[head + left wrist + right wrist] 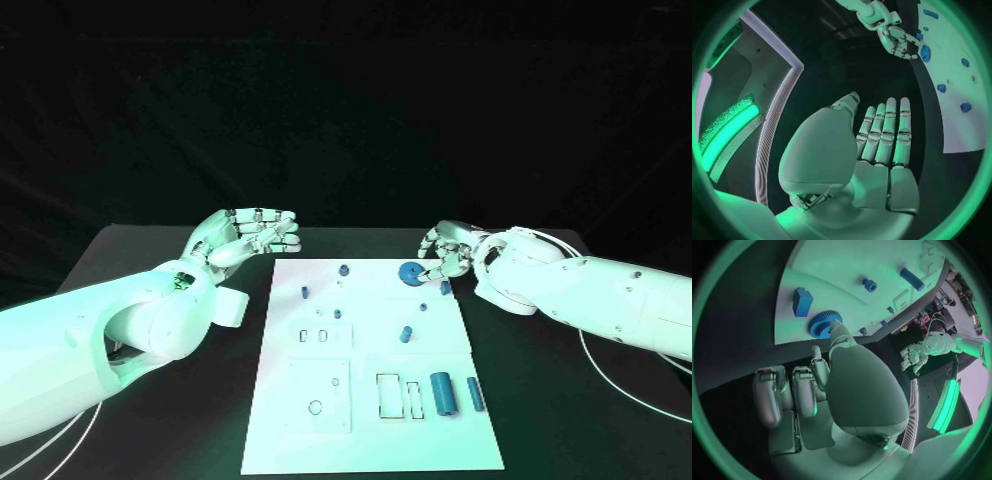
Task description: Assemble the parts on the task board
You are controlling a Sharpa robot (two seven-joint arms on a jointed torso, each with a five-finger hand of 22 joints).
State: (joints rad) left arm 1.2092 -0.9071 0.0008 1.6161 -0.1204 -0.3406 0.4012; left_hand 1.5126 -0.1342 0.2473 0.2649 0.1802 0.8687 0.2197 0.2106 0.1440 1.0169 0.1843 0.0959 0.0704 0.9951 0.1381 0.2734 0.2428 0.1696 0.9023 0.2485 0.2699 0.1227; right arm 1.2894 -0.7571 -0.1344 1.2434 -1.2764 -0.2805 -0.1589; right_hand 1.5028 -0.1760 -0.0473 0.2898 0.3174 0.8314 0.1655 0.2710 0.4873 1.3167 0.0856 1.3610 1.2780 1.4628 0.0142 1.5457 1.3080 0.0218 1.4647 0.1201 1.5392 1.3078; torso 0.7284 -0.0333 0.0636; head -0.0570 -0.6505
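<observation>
Gear (411, 272) placement in hand, by the look of it: blue, lying at the far right of the task board (289, 440), right hand (450, 252) curled at its edge, contact unclear (thumb tip hides the rim). Calls next for a sure pinch, then seating. Left hand (245, 236) off-board, fingers straight, together, holding nothing.
</observation>
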